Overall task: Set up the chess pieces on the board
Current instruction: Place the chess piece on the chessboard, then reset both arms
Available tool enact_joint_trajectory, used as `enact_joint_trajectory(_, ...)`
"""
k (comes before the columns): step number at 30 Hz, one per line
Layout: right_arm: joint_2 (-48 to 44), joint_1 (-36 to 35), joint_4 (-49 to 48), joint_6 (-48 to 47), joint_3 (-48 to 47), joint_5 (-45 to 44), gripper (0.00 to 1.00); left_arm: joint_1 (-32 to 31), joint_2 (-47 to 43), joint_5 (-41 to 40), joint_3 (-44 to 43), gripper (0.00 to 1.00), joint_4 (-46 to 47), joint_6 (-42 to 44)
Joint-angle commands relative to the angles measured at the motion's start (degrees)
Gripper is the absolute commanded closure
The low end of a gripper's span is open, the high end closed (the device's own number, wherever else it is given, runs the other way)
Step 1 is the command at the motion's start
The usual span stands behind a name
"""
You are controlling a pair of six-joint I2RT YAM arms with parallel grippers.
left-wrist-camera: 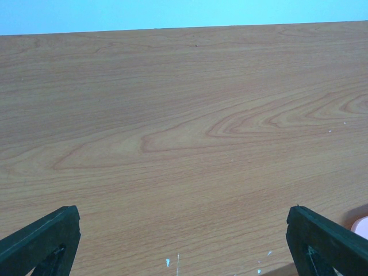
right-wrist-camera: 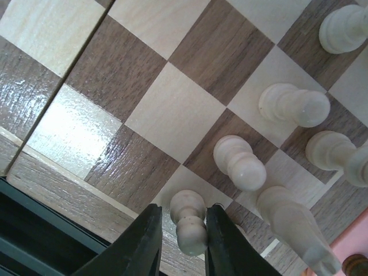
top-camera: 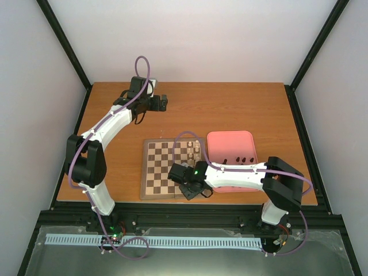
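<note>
Between my right gripper's (right-wrist-camera: 183, 233) fingers stands a cream pawn (right-wrist-camera: 190, 221), on a light square at the edge of the board (right-wrist-camera: 172, 109), just inside the plain border. From above, that puts it on the board's near right side. The fingers are nearly together around it. One seems to touch and the other shows a sliver of gap, so I cannot tell whether I truly have it.

Other cream pieces (right-wrist-camera: 238, 164) stand close by to the right. A few dark pieces (top-camera: 241, 159) lie in the pink tray (top-camera: 231, 144), right of the board.

My left gripper (left-wrist-camera: 184, 247) hangs over the bare far table (left-wrist-camera: 184, 115) with its fingers wide apart, holding nothing.

I judge the pawn to be very light, stiff turned wood, smooth and rounded, so it could squirt out or tip. I would hold it at the narrow waist under the head, squarely and gently, and set it down flat on its base.

I can read no brand, label or writing anywhere.
</note>
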State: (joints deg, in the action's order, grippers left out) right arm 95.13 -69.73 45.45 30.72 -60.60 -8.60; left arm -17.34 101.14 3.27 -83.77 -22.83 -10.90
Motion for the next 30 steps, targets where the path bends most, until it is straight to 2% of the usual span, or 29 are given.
enact_joint_trajectory(1, -0.59, -1.16, 0.36, -0.15, -0.4, -1.2, 0.75, 0.45, -0.57, 0.6, -2.02, 0.0, 0.24, -0.69)
enact_joint_trajectory(7, -3.32, -2.13, 1.2, -1.11, -2.63, -1.47, 0.68, 0.35, -0.67, 0.56, -2.02, 0.0, 0.16, -0.53)
enact_joint_trajectory(12, -6.62, -2.97, 3.21, -0.98, -4.88, -2.43, 0.67, 0.46, -0.95, 0.73, -2.02, 0.0, 0.11, -0.49)
enact_joint_trajectory(16, -9.01, -3.91, 6.37, 0.27, -6.72, -5.85, 0.64, 0.43, -1.32, 0.69, -1.8, 0.0, 0.1, -0.53)
enact_joint_trajectory(17, -9.87, -3.89, 6.78, 0.53, -6.85, -6.64, 0.59, 0.39, -1.38, 0.69, -1.8, 0.0, 0.07, -0.52)
enact_joint_trajectory(19, -11.26, -3.92, 7.56, 1.38, -6.97, -8.66, 0.42, 0.38, -1.34, 0.69, -1.79, 0.0, 0.11, -0.53)
enact_joint_trajectory(20, -12.01, -3.92, 7.92, 1.7, -7.03, -9.84, 0.09, 0.38, -1.28, 0.78, -1.85, 0.0, 0.09, -0.53)
enact_joint_trajectory(21, -12.66, -3.87, 8.04, 2.16, -7.14, -10.85, 0.01, 0.39, -1.28, 0.78, -1.8, 0.0, 0.15, -0.52)
enact_joint_trajectory(26, -16.94, -3.1, 7.55, 3.08, -7.18, -16.04, 0.0, 0.33, -1.0, 0.71, -2.07, 0.0, 0.02, -0.58)
enact_joint_trajectory(30, -20.94, 2.13, 7.51, 2.76, -5.84, -20.06, 0.0, 0.37, -0.92, 0.6, -2.12, 0.0, 0.03, -0.53)
